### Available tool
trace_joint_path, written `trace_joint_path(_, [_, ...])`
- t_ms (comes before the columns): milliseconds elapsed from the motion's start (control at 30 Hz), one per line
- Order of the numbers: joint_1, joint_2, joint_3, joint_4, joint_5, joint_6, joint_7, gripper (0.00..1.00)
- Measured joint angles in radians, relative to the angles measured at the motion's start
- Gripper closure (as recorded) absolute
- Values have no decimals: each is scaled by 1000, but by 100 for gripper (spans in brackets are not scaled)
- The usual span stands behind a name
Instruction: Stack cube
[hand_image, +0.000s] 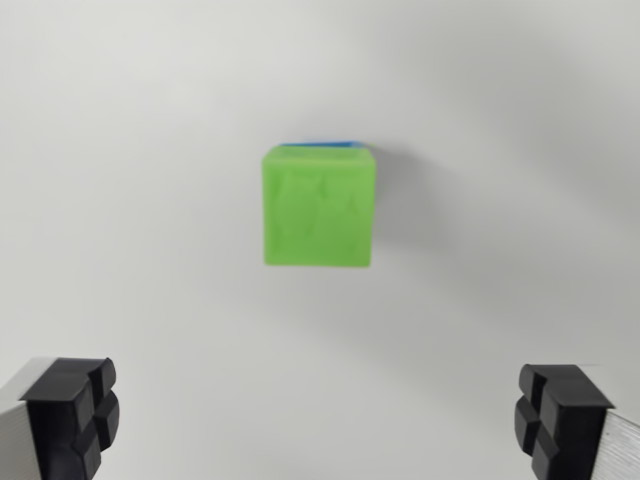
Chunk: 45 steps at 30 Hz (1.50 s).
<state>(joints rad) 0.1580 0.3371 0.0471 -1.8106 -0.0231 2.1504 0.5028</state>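
A plain white surface (130, 200) filled the wrist view from edge to edge. It was smooth, matte and unmarked. A soft grey shadow lay on it just right of the frame's centre, fading toward the lower right. Faint shading also darkened the top right corner, while the left side and the lower middle looked evenly lit.

Bright, even light; green cube (319, 206) softly blurred (faint shadow at its right).
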Motion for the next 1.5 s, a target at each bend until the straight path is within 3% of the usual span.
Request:
trace_joint_path(833, [0,-71,1,126,4,-196,-4,0])
trace_joint_path(1500, [0,-79,1,171,5,-252,-5,0])
